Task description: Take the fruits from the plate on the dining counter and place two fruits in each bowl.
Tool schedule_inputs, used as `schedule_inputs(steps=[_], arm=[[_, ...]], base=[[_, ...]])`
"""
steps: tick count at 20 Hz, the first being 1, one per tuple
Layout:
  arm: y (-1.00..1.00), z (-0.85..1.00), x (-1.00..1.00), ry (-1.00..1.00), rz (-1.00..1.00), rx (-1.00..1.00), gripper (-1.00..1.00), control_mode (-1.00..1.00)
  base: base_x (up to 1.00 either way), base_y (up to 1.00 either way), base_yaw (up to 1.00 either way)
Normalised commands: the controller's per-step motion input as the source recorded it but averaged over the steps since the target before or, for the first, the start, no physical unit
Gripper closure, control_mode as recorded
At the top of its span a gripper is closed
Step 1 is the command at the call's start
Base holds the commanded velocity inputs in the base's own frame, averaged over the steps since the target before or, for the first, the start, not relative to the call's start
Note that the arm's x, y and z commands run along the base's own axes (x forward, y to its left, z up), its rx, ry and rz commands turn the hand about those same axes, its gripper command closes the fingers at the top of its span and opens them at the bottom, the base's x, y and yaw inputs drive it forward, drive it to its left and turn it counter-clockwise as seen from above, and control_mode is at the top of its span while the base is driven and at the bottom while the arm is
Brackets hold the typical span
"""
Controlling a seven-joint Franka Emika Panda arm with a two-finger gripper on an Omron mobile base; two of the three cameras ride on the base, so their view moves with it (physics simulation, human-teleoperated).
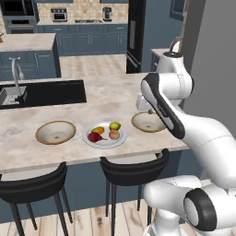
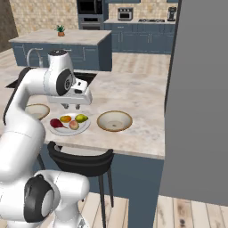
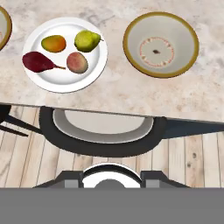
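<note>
On the dining counter [image 1: 115, 94]: plate [image 3: 94, 70] sits between two bowls [image 1: 56, 132] [image 1: 148, 121].
Progress: nothing moved yet; all fruit is on the plate and both bowls look empty.
Left to do: two fruits into each bowl.
Fruits, four: dark red fruit [image 3: 37, 61], orange-yellow fruit [image 3: 54, 43], yellow-green fruit [image 3: 88, 40], pinkish peach fruit [image 3: 77, 62].
Gripper [image 2: 70, 106]: hangs short of the counter, holding nothing; finger spread cannot be judged.
Stools: two at the counter's near edge.
</note>
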Motion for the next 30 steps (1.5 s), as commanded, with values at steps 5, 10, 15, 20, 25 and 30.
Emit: schedule_inputs(steps=[5,10,15,20,25,30], arm=[[0.56,-0.20,0.23,0.00,-0.01,0.00,-1.00,-1.00],[0.72,-0.48,0.53,0.07,0.02,0.00,-1.00,-1.00],[0.19,-0.38,0.32,0.05,0.07,0.03,-1.00,-1.00],[0.05,-0.36,0.24,0.01,0.06,0.00,-1.00,-1.00],[0.04,-0.31,0.38,0.00,0.04,0.00,-1.00,-1.00],[0.02,-0.35,0.27,0.00,0.05,0.00,-1.00,-1.00]], base=[[0.00,0.00,0.00],[0.00,0.00,0.00],[0.00,0.00,0.00],[0.00,0.00,0.00],[0.00,0.00,0.00],[0.00,0.00,0.00]])
